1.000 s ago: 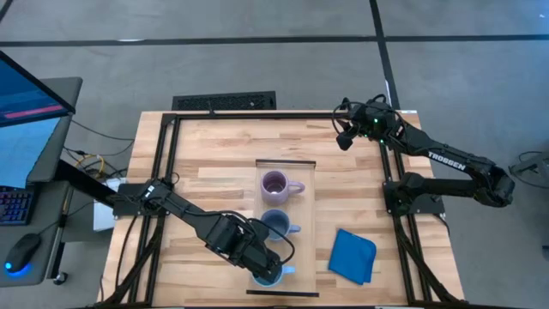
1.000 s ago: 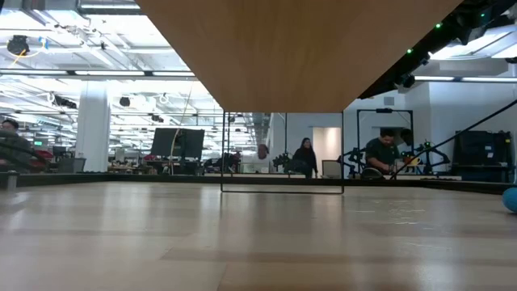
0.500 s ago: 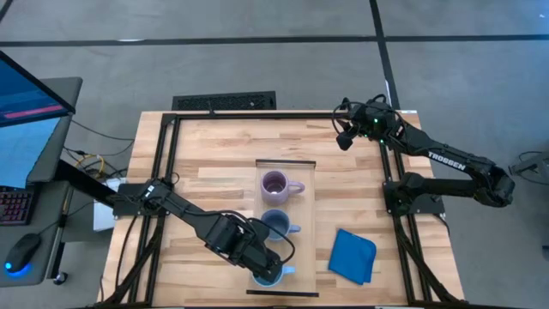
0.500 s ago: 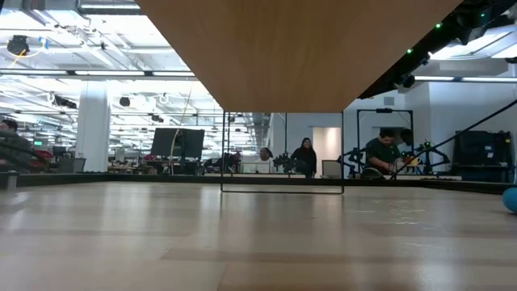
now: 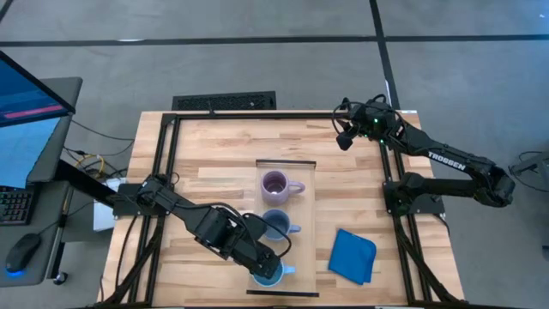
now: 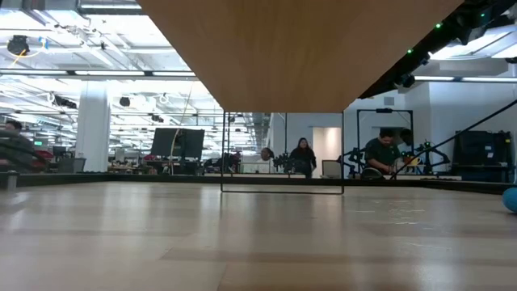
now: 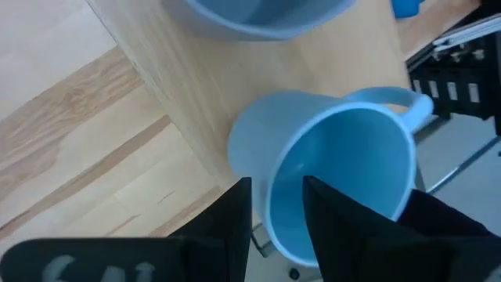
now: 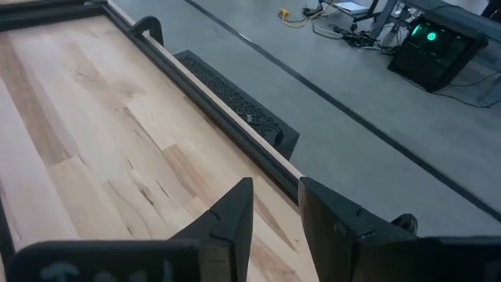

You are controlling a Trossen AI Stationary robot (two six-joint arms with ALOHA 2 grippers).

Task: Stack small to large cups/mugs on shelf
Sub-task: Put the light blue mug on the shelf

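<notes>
Left gripper letting go of light blue mug's rim at shelf end, one finger inside; liable to tip off edge if jerked.

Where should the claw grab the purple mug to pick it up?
Probably the rim of the purple mug, coming straight down from above. It stands upright on the shelf with its mouth open to the top, so one finger can go inside and one outside. Take the wall opposite the handle, which sticks out toward the right arm's side.
</notes>
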